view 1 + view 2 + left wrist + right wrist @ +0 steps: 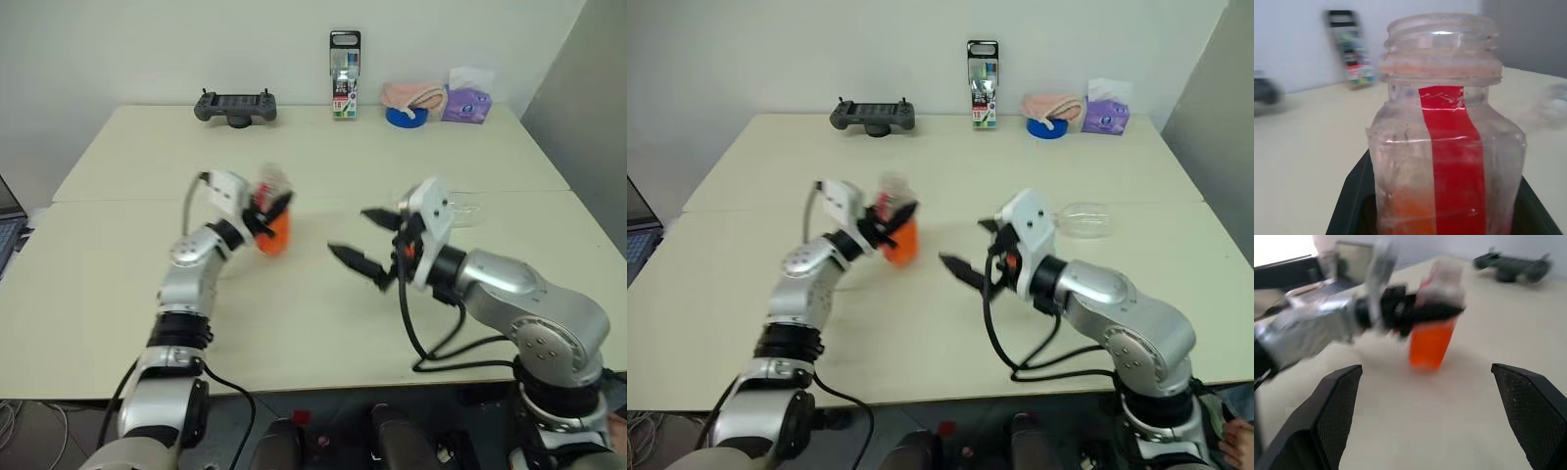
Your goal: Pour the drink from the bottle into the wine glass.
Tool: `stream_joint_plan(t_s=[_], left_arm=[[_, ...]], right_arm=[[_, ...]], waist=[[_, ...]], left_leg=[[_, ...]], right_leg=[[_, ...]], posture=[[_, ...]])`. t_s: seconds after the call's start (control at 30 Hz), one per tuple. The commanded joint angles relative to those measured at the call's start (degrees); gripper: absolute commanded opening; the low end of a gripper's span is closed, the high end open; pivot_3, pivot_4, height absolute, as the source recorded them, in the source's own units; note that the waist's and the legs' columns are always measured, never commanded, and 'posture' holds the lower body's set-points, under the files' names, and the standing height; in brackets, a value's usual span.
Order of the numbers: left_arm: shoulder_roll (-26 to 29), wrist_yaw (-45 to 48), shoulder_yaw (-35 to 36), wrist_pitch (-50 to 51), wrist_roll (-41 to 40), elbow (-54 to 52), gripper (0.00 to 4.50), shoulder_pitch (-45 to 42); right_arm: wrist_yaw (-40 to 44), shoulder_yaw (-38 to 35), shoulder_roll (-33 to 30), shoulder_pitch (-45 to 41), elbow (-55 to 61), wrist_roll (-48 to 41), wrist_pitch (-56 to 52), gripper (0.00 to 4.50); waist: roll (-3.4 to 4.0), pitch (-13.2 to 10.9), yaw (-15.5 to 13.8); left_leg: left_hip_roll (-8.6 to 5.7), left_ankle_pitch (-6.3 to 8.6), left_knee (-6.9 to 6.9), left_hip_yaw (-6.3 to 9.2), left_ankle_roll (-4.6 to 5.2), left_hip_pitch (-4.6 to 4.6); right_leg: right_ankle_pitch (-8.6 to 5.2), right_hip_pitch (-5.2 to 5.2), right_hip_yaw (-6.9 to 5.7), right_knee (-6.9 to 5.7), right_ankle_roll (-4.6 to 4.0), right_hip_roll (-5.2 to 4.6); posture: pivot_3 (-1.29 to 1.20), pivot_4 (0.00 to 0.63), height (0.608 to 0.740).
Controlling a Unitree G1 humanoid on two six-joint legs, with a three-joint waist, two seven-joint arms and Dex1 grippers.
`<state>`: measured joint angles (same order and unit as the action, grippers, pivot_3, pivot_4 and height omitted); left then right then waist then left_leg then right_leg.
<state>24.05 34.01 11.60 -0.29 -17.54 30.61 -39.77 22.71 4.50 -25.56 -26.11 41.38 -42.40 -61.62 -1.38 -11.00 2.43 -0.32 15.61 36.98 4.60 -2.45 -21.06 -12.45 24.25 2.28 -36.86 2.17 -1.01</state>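
While the left gripper (pixel 266 217) pinches one uncapped bottle (pixel 1444 142) bearing a red strip (pixel 1454 161) without legible writing, the right gripper (pixel 367 240) stands spread.

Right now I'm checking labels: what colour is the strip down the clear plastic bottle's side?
Red, clearest in the left wrist view on the clear plastic bottle.

- Pale cream table (pixel 323 323), really two tops pushed together, with a seam running from 9 to 3 o'clock across the middle.
- Black handheld controller (pixel 235 106) sits around 11 o'clock on the far edge.
- Tall box of pens (pixel 344 75) stands upright at 12.
- Blue tape roll (pixel 406 117) with a pinkish cloth (pixel 411 96) behind it, around 1 o'clock.
- Purple tissue pack (pixel 465 103) just beside those.
- Wine glass (pixel 1085 220) lies on its side at roughly 3 o'clock.
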Motion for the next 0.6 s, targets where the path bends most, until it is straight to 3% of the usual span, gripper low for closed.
stream_joint_plan(t_s=[0.03, 0.37, 0.6], left_arm=[[2.4, -5.8, 4.2, -2.2, 0.6, 1.2, 1.59, -1.9], [3.9, -7.7, 6.3, -4.6, 1.1, 7.7, 1.59, -1.7], [3.6, -7.1, 5.8, -8.0, 2.1, 13.3, 1.59, -2.4]], right_arm=[[3.8, 1.7, 0.8, -1.2, 1.4, -2.2, 3.1, 4.5], [2.7, 5.8, 7.1, -8.0, -7.0, 4.3, 9.2, 4.5], [2.7, 6.3, 6.9, -9.0, -8.2, 7.4, 11.5, 4.5]], waist=[[0.0, 0.0, 0.0], [-0.09, 0.0, -0.8], [-0.1, 0.0, -0.7]], left_leg=[[-0.01, 0.0, -0.01, 0.0, 0.0, 0.0], [-0.08, -0.02, 0.08, 0.02, -0.04, -0.02], [-0.08, -0.01, 0.04, 0.03, -0.05, -0.03]], right_leg=[[-0.01, 0.01, 0.0, -0.01, 0.01, -0.01], [0.0, -0.03, -0.02, 0.0, 0.02, -0.07], [0.17, 0.01, -0.06, -0.02, -0.26, -0.1]], posture=[[0.0, 0.15, 0.74], [0.0, 0.15, 0.74], [0.0, 0.15, 0.74]])
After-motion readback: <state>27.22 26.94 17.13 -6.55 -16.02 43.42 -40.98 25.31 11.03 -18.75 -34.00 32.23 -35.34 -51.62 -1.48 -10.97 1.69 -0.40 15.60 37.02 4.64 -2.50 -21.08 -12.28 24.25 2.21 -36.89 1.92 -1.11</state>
